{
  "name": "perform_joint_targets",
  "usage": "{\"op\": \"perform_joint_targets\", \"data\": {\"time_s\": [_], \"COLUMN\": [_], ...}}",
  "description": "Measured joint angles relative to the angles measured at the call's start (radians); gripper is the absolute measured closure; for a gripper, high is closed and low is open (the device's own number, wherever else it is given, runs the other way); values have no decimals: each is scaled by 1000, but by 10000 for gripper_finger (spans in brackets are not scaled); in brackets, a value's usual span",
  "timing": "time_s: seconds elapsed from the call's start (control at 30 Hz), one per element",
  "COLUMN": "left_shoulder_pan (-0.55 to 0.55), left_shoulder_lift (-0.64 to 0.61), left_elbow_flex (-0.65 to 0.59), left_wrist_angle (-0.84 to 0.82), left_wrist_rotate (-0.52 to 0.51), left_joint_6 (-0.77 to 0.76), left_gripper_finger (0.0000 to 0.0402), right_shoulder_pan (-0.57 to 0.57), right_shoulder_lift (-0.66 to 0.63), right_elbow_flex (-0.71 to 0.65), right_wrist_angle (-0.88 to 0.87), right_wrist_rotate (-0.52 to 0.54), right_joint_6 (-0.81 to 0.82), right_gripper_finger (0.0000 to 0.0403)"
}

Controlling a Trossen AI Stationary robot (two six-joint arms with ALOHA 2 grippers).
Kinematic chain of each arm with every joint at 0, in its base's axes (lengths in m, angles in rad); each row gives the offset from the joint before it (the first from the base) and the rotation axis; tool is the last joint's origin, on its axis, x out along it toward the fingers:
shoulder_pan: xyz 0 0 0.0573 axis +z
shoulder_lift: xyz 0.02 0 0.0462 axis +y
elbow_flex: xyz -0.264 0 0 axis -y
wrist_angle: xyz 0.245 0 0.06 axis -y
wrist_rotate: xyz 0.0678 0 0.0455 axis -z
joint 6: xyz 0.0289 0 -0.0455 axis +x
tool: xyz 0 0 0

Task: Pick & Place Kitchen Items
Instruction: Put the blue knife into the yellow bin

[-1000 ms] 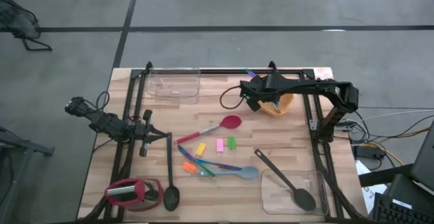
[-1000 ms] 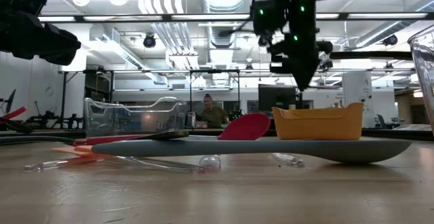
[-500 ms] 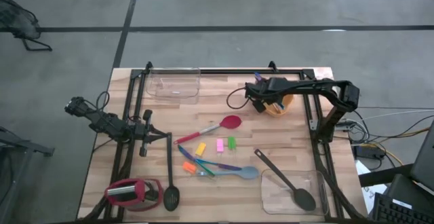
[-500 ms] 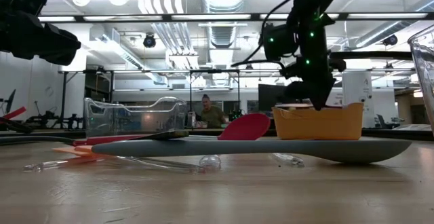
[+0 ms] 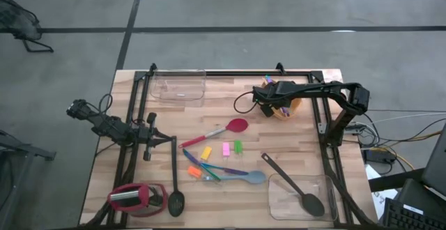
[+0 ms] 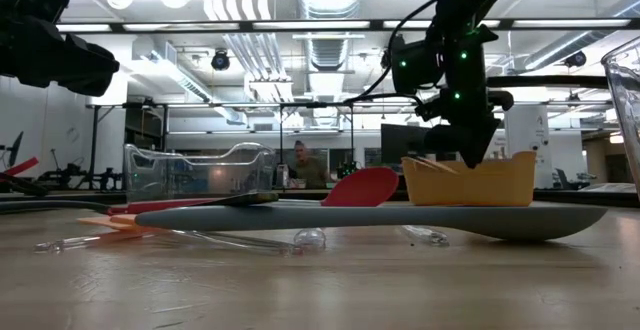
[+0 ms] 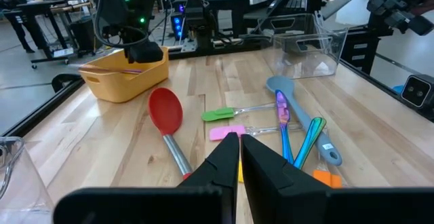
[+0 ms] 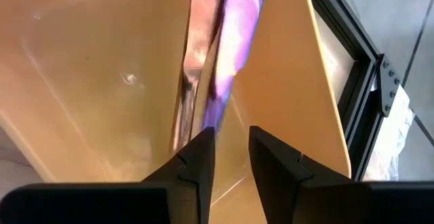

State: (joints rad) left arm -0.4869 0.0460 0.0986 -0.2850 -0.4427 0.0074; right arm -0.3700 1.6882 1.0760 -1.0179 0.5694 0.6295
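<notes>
My right gripper (image 8: 230,142) reaches down into the orange tub (image 5: 291,109) at the far right, its fingers apart. A purple stick (image 8: 230,47) lies slanted inside the tub (image 8: 102,81), its near end at my fingertips. The red-headed spatula (image 5: 235,126), grey-blue spoon (image 5: 249,178), coloured sticks (image 5: 221,169) and small pink (image 5: 226,148), green (image 5: 237,146), yellow (image 5: 206,153) and orange (image 5: 193,170) pieces lie flat mid-table. One black spoon (image 5: 174,181) lies near the left; another (image 5: 296,188) rests its bowl in a clear tub (image 5: 327,188). My left gripper (image 7: 240,142) waits shut at the left. My right gripper points steeply down into the orange tub. The purple stick's near end (image 8: 209,119) sits right at the tip of one finger (image 8: 198,146); I cannot tell whether they touch. The stick leans inside the tub.
A second clear tub (image 5: 178,87) stands at the far left. A squat red-and-black object (image 5: 136,198) sits at the near left corner. A black frame (image 5: 327,139) runs along the table's sides and far edge. A person shows far off in the room (image 6: 312,165).
My right gripper has come down with the purple stick, from above the orange tub until its fingers are inside the rim. A stick now shows slanting at the tub's rim in the low view.
</notes>
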Motion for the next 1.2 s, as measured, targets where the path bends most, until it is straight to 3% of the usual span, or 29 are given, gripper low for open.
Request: {"op": "perform_joint_targets", "data": {"time_s": [0.47,0.83,1.0,1.2], "left_shoulder_pan": [0,0,0,0], "left_shoulder_lift": [0,0,0,0], "left_elbow_flex": [0,0,0,0], "left_wrist_angle": [0,0,0,0], "left_wrist_rotate": [0,0,0,0], "left_joint_6": [0,0,0,0], "left_gripper_finger": [378,378,378,378], "right_shoulder_pan": [57,240,345,452], "right_shoulder_lift": [0,2,2,3], "right_elbow_flex": [91,277,328,302], "right_wrist_angle": [-30,-9,110,434], "right_wrist_rotate": [-21,-28,-68,-208], "right_joint_6": [-1,-5,-37,-87], "right_gripper_finger": [301,328,337,339]}}
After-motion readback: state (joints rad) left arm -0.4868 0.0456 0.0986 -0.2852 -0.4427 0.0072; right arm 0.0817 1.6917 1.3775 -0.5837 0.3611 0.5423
